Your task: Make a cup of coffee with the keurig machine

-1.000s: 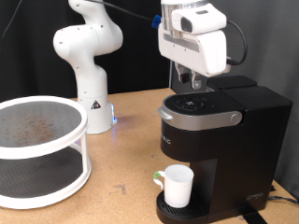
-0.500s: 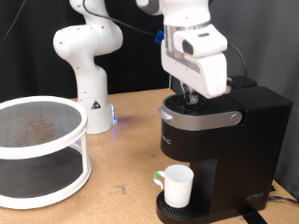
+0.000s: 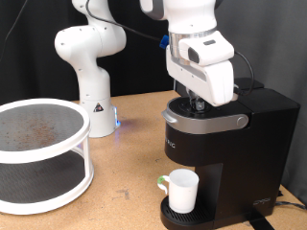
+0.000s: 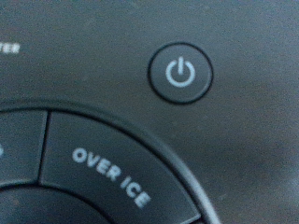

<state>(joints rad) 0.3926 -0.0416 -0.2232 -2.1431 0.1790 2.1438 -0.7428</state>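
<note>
The black Keurig machine (image 3: 230, 144) stands at the exterior view's right, its lid down. The white cup (image 3: 180, 189) sits on its round drip base under the spout. My gripper (image 3: 197, 102) is lowered onto the machine's round top panel, fingertips right at the buttons. The wrist view is filled by that panel at very close range: the round power button (image 4: 180, 73) and the "OVER ICE" button (image 4: 110, 177). No fingers show in the wrist view. Nothing is seen between the fingers.
A white two-tier round rack (image 3: 40, 153) stands at the exterior view's left. My own white robot arm's base (image 3: 91, 67) stands behind it on the wooden table (image 3: 125, 182). A black cable lies at the bottom right.
My gripper has come down from above the machine onto its top button panel. Over the last half second it barely moved. The cup has not moved.
</note>
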